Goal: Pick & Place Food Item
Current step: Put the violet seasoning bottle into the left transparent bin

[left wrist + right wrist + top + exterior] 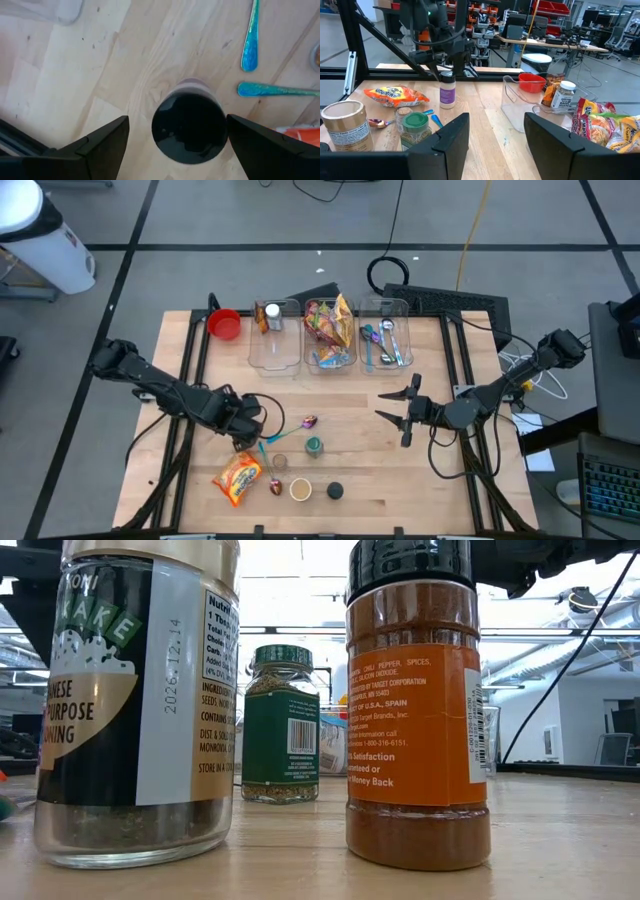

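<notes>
My left gripper is open and points down over a small jar with a black lid and a pale purple label. The jar stands upright on the table. In the left wrist view the two fingers stand on either side of the lid with a gap on the left side only. The right wrist view shows the jar under that gripper. My right gripper is open and empty at the table's right middle; it shows in its own wrist view.
Three clear bins stand at the far edge, holding a jar, snack bags and spoons, with a red bowl to their left. An orange snack bag, teal spoons and several spice jars lie near the front.
</notes>
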Controlling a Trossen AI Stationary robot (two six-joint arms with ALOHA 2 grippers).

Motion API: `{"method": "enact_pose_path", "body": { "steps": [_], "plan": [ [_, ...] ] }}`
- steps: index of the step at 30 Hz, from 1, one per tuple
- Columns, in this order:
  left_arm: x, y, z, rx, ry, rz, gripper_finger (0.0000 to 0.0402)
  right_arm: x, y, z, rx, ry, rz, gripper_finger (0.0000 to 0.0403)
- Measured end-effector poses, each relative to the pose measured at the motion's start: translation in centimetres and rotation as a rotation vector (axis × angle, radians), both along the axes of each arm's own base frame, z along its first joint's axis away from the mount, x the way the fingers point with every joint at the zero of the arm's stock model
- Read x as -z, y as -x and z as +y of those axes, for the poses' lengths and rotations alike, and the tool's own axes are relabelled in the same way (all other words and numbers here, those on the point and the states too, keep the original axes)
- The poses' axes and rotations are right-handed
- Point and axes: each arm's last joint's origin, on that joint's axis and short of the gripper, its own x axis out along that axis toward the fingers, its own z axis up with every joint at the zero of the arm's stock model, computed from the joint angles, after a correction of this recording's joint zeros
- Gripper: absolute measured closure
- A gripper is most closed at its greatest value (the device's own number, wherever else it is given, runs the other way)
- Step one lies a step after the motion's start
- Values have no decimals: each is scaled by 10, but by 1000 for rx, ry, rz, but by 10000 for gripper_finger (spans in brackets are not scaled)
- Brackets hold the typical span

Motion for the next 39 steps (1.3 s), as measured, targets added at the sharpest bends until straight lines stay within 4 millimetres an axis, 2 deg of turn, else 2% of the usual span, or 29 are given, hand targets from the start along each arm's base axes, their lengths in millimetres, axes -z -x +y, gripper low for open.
{"method": "enact_pose_path", "body": {
  "steps": [10, 20, 23, 30, 39],
  "plan": [
    [0, -3, -2, 25, 22, -28, 66, 0, 0, 0, 0, 0, 0, 220],
    [0, -3, -2, -53, 28, -39, 70, 0, 0, 0, 1, -6, -1, 220],
    [0, -3, -1, -62, 26, -40, 95, 0, 0, 0, 1, -14, -4, 220],
    [0, -4, -1, -32, 3, -58, 191, 0, 0, 0, 1, -14, -3, 220],
    [0, -5, -2, -18, 22, -58, 187, 0, 0, 0, 1, -14, -3, 220]
  ]
}}
